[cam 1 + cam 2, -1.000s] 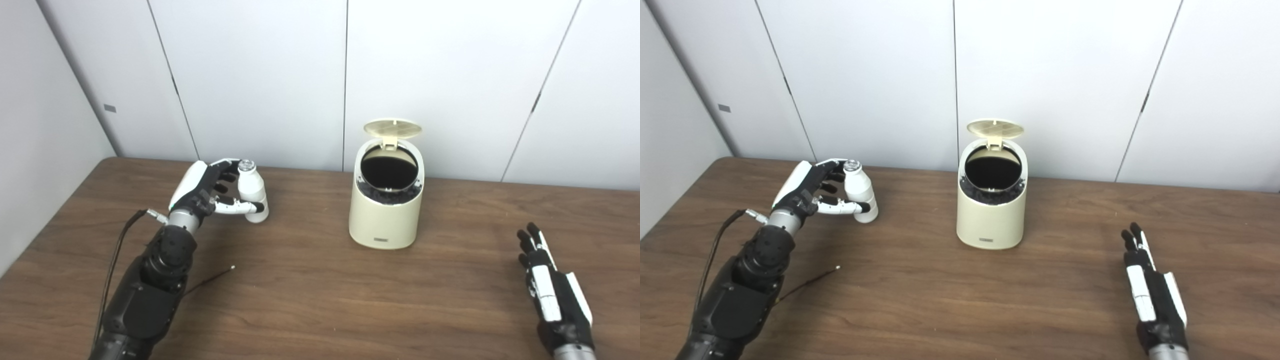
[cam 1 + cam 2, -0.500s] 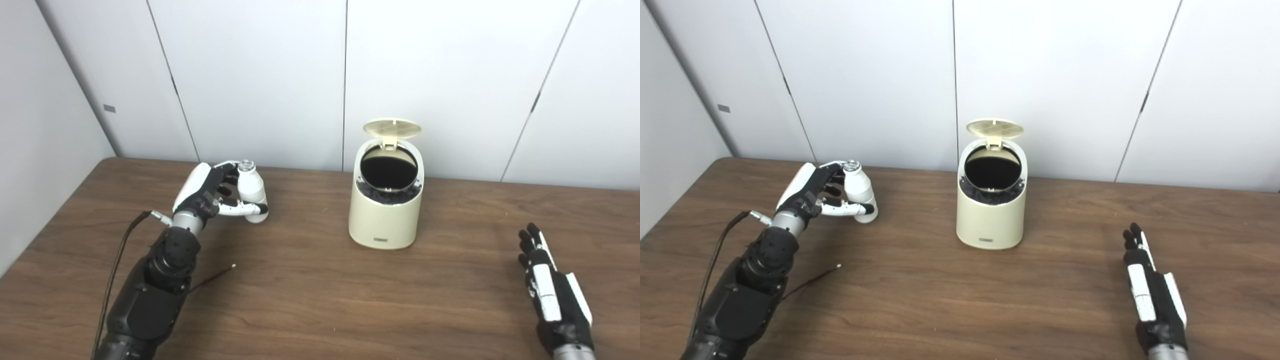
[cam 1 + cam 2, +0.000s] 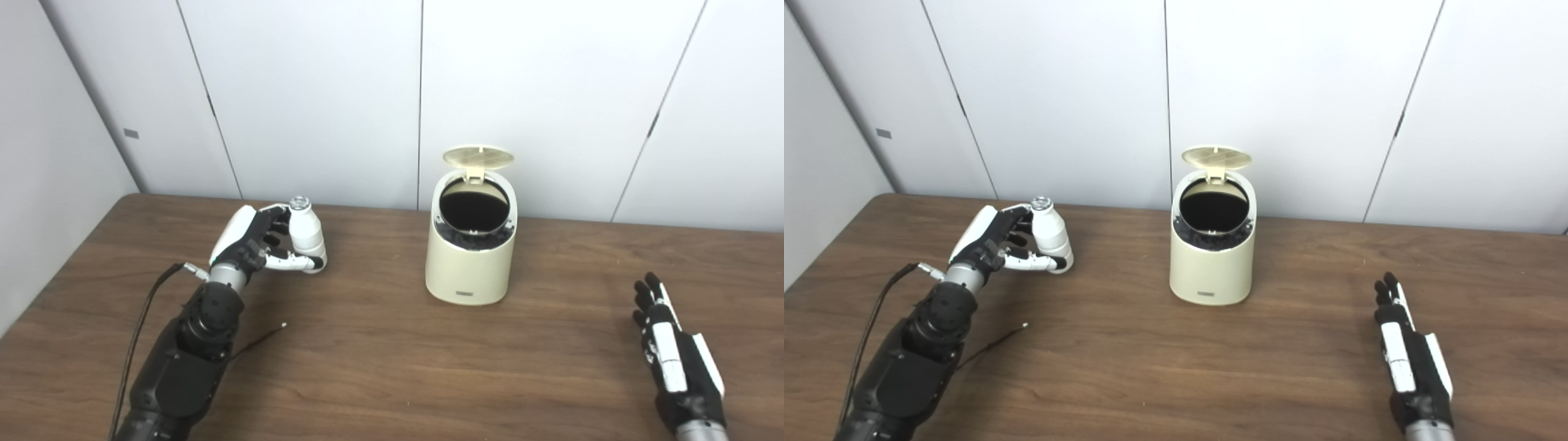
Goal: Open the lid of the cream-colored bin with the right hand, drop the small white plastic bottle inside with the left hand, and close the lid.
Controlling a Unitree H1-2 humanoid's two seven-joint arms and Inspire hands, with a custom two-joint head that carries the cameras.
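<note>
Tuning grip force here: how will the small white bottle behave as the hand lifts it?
The bottle looks like smooth plastic, so probably light and somewhat slippery. Tall and narrow, it may tip if nudged. The left hand wraps its body, which should steady it.

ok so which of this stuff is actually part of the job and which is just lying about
Part of the job:
- bin, its lid up
- bottle, left hand wrapped around it
- right hand, resting open

Just lying about:
- table
- thin black cable by the left arm
</note>
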